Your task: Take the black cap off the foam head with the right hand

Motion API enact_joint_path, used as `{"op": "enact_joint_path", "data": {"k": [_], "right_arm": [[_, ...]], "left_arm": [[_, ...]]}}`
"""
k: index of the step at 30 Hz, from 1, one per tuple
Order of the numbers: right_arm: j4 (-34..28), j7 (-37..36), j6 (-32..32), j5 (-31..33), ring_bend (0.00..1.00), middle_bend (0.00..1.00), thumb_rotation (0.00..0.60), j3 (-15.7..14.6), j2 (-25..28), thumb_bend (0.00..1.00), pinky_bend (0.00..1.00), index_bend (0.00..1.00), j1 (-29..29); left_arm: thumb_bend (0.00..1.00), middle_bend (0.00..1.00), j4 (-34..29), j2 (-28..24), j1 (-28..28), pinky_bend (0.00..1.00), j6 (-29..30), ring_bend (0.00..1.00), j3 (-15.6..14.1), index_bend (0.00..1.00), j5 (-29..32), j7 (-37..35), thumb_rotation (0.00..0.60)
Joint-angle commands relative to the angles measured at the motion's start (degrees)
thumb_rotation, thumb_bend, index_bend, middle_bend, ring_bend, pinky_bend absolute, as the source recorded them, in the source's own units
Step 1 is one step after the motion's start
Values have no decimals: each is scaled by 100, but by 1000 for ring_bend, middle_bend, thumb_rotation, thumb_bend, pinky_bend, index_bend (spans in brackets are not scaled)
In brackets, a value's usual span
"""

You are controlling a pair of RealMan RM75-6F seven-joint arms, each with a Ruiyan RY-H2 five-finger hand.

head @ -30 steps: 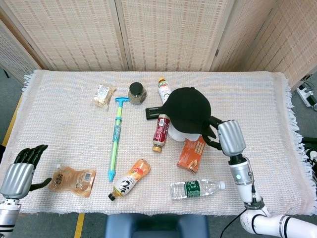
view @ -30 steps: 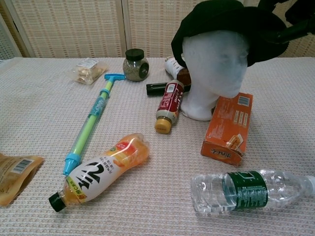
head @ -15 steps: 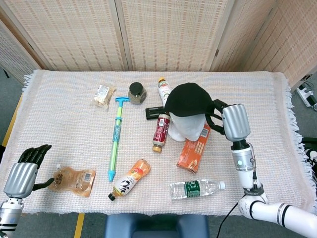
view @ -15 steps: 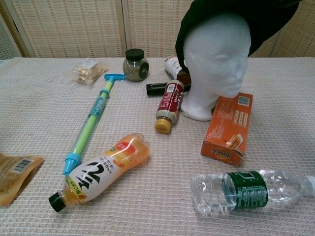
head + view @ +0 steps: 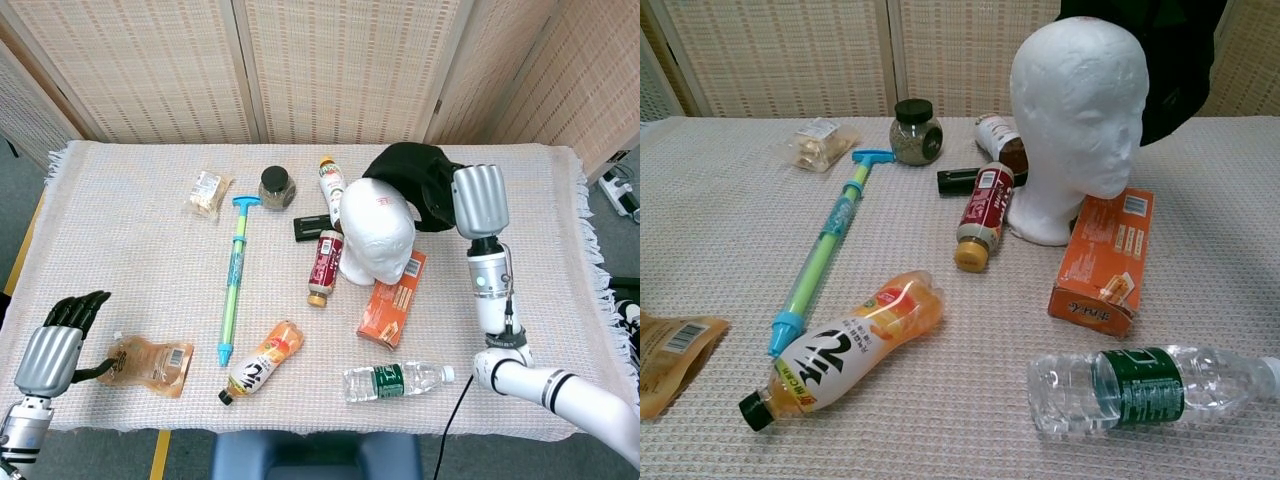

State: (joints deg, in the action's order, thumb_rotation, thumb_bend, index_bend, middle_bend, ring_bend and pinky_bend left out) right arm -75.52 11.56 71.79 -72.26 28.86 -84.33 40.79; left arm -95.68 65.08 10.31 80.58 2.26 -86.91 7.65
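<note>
Black cap (image 5: 408, 170) (lifted clear), right hand (image 5: 466, 201) gripping

On the table (image 5: 130, 180) I count four bottles: a clear water bottle (image 5: 398, 380) near the front edge, an orange juice bottle (image 5: 262, 362), a red-labelled one (image 5: 323, 265), and a white one (image 5: 330, 183) toward the back. There are two snack packets (image 5: 208, 193) (image 5: 148, 363), one jar (image 5: 276, 187), one orange box (image 5: 391, 306) and one pump toy (image 5: 234, 275). One foam head (image 5: 376, 232), one black cap (image 5: 412, 180) and a single flat black item (image 5: 310, 226) complete it.
</note>
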Motion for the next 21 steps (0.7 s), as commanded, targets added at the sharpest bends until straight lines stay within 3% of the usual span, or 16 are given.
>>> {"op": "enact_joint_path", "data": {"k": [1, 5, 13, 21], "right_arm": [[432, 20, -189, 94, 987, 704, 600, 32, 15, 776, 1000, 794, 210], [647, 3, -281, 28, 987, 704, 600, -132, 253, 777, 1000, 795, 153], [913, -565, -372, -319, 986, 704, 600, -743, 838, 777, 1000, 797, -316], [1704, -1477, -480, -892, 986, 704, 600, -1437, 648, 777, 1000, 797, -469]], "left_arm": [[172, 150, -10, 2, 10, 158, -20, 158, -5, 125, 7, 15, 600], [172, 150, -17, 4, 15, 158, -37, 157, -13, 125, 23, 26, 600], [172, 149, -82, 6, 41, 155, -33, 154, -6, 124, 5, 83, 600], [172, 147, -260, -44, 19, 153, 39, 152, -36, 124, -67, 205, 600]]}}
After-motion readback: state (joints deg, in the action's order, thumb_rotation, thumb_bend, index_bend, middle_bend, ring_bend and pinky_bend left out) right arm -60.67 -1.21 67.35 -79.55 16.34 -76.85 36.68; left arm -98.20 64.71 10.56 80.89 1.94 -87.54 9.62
